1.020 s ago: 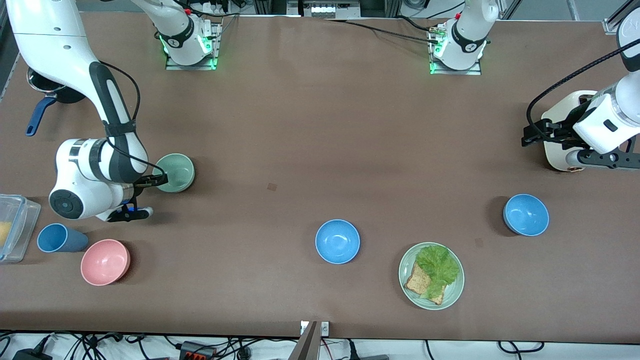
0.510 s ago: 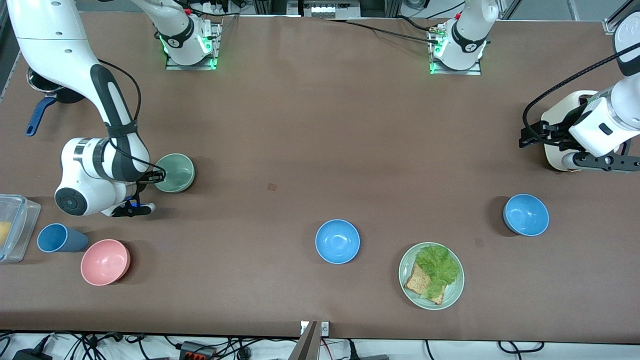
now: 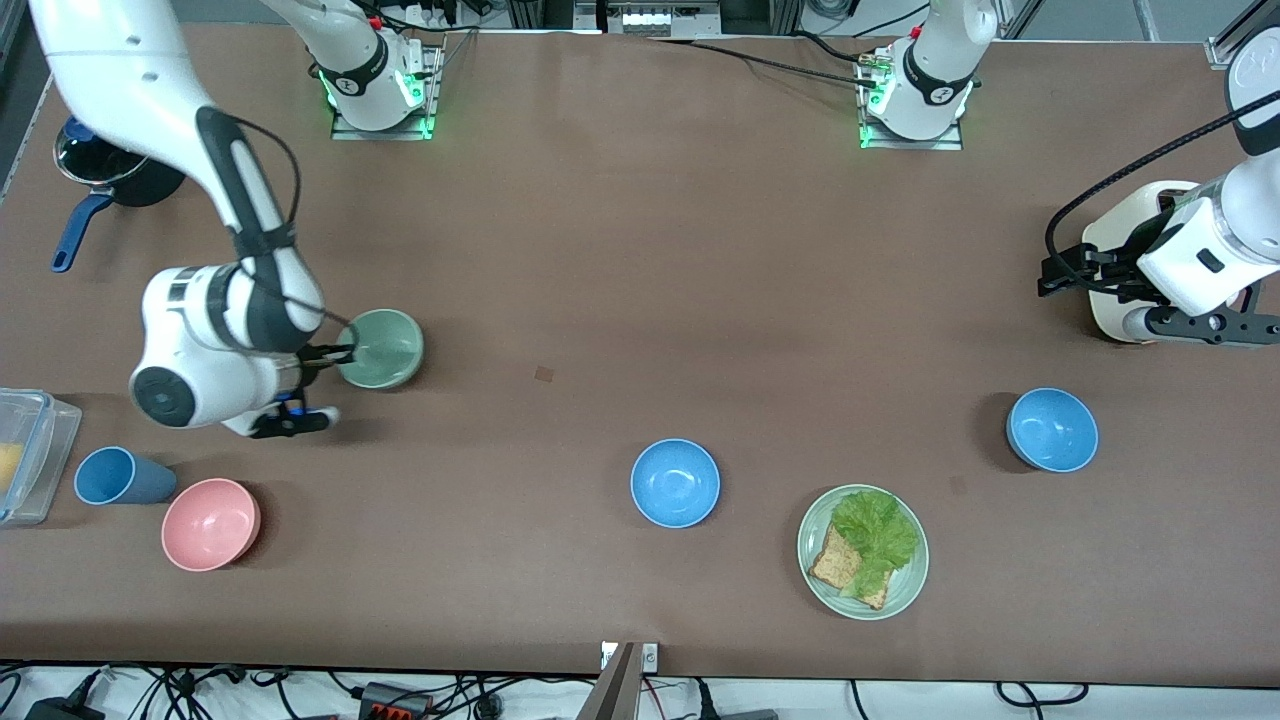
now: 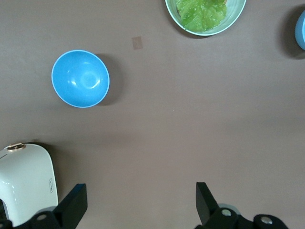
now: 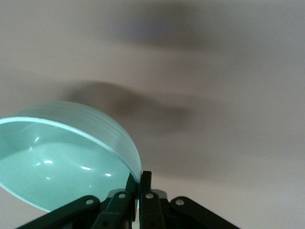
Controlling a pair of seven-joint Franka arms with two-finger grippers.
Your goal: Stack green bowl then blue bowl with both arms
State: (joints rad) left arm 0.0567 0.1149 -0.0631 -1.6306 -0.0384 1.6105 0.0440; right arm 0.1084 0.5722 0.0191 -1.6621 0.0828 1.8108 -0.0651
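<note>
- The right tool (image 3: 335, 352) is clenched on the rim of the green bowl (image 3: 382, 347), at the right arm's end of the surface (image 3: 640, 260); in the right wrist view the bowl (image 5: 62, 162) looks tilted and off the surface, pinched at one edge.
- The left tool (image 4: 138, 210) hangs released, jaws wide and holding nothing, over bare surface by a white appliance (image 3: 1120, 270) at the left arm's end; that arm waits.
- To do this step well, I'd say keep the bowl level while carrying it; a one-sided rim pinch lets it swing or slip, so move slowly and set it down flat.
- One blue bowl (image 3: 675, 483) sits mid-surface, nearer the front camera; a second blue bowl (image 3: 1052, 430) sits toward the left arm's end.
- Open room: a broad bare stretch lies between the green bowl and the middle blue bowl.
- Watch the plate (image 3: 905, 590) of toast and lettuce just beside that bowl, and the pink bowl (image 3: 210, 524) and blue cup (image 3: 115, 477) near the right arm.
</note>
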